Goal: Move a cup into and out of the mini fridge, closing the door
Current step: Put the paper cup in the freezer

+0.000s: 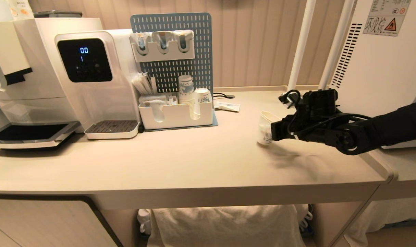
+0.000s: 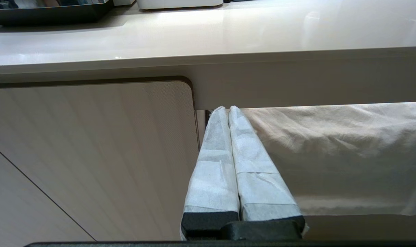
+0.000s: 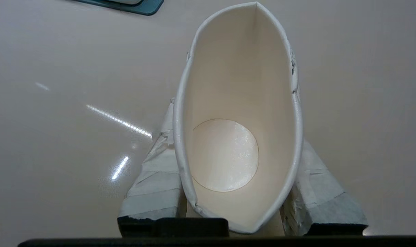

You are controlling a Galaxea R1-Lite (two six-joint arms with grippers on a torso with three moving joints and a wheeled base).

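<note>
The cup [image 3: 240, 103] is empty. The right gripper [image 3: 237, 161] squeezes its sides at three and nine o'clock.

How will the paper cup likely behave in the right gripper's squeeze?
Probably soft-walled: the cup's rim is already pressed into a narrow oval between the right gripper's taped fingers. Likely very light, since it looks empty. A harder squeeze could crease it.

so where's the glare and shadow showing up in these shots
Right wrist view: bright streaks of glare on the counter beside the cup. Head view: a soft smeared shadow on the counter under the right hand. Left wrist view: a broad sheen along the countertop.
</note>
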